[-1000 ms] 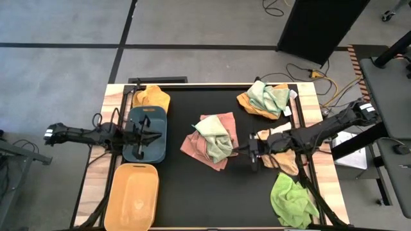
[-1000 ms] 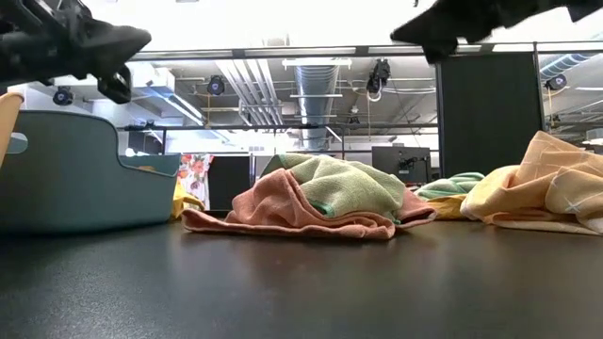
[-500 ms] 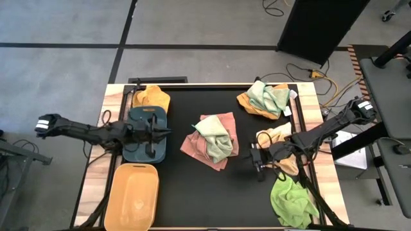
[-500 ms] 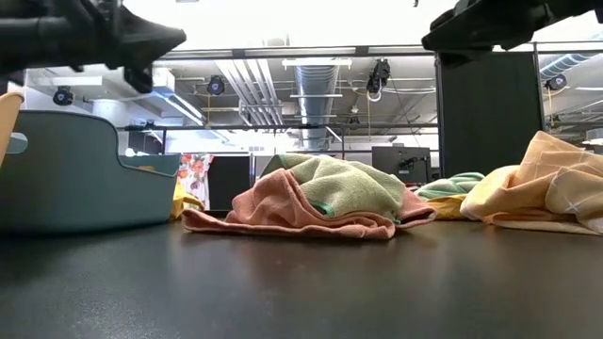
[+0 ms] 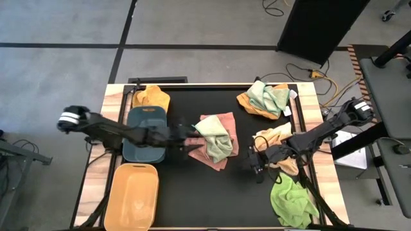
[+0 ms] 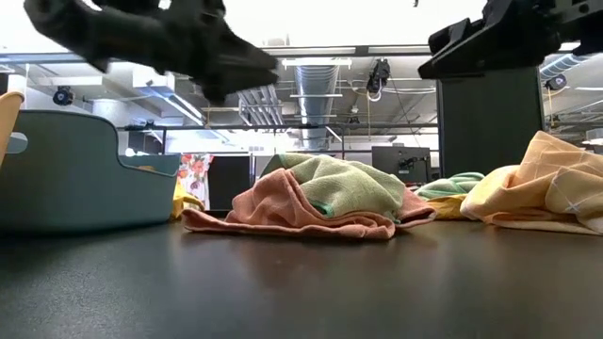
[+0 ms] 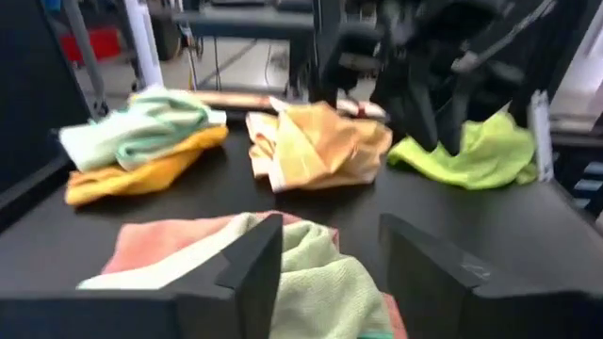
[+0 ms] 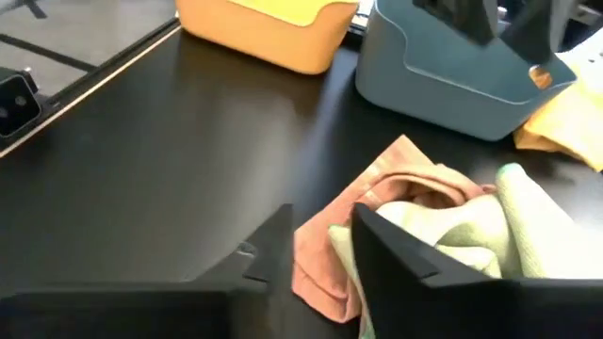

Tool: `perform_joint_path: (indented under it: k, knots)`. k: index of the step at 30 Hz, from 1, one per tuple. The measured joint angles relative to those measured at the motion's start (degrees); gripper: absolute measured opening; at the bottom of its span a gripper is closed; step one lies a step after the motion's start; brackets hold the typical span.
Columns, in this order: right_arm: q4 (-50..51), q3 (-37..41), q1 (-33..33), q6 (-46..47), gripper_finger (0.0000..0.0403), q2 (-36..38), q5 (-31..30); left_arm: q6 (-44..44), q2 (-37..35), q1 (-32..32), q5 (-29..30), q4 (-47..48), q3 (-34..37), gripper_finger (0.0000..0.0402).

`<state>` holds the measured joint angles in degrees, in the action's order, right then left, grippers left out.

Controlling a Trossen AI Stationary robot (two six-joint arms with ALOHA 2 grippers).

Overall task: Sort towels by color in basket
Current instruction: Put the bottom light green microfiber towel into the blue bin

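Tools: left tool (image 7: 325,259) parted, empty, above pale green towel (image 7: 320,282).

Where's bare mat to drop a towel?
Free: the black mat between the orange bin and the lime towel, and between the mustard towel and the far-right pile. Crowded: centre pile.

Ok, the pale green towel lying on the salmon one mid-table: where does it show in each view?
High view: the pale green towel sits mid-table, on the salmon towel.
Low view: centre, a green mound over the salmon folds.
Left wrist view: bottom centre, past the left pincer.
Right wrist view: lower right, beyond the right pincer.
Shared landmark: the salmon towel beneath it, seen in all four views.
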<state>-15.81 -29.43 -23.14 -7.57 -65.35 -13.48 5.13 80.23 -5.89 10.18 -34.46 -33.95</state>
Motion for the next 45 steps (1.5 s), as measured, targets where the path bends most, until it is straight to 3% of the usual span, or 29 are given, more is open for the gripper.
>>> perform_joint_path:
  k: [2,7,11,17,22,26,30,32,36,40,45]
  knots:
    - [0.6,0.0,0.0,0.0,0.014,0.0,0.0,-0.1,4.4,0.0,1.4,1.9,-4.9,0.0189]
    - [1.6,0.0,0.0,-1.6,0.021,0.4,0.0,-0.2,12.2,0.8,3.5,20.2,-17.4,0.0201]
    - [2.6,0.0,0.0,-3.6,0.0252,0.7,0.0,-0.2,17.3,3.0,3.9,29.3,-24.7,0.0201]
    - [3.5,0.1,0.0,-4.6,0.0291,0.8,0.0,0.4,22.5,8.3,3.2,37.3,-28.9,0.0201]
    - [3.6,0.3,0.2,-6.5,0.031,0.8,0.0,0.9,25.7,10.5,-2.9,38.3,-30.0,0.0199]
    - [3.6,0.3,0.2,-8.1,0.0318,0.8,0.0,-1.1,27.7,10.6,-3.3,38.8,-30.4,0.0157]
    - [4.0,0.3,0.2,-9.7,0.032,0.8,0.0,-2.1,28.2,10.6,-3.2,38.6,-30.9,0.0058]
    - [4.7,0.0,0.2,-9.8,0.0319,0.8,0.0,-2.1,27.6,10.5,-1.9,38.7,-31.0,0.0017]
    - [5.5,-0.1,0.2,-11.1,0.0308,0.9,-0.1,-2.1,22.7,9.7,2.0,39.9,-30.9,0.0009]
    - [5.5,-0.1,0.3,-11.2,0.0295,1.0,-0.4,-2.7,13.6,7.5,4.1,42.3,-30.9,0.0003]
    - [5.6,-0.1,0.5,-11.0,0.0283,1.0,-1.6,-2.5,-1.5,3.9,7.5,52.1,-30.9,0.0001]
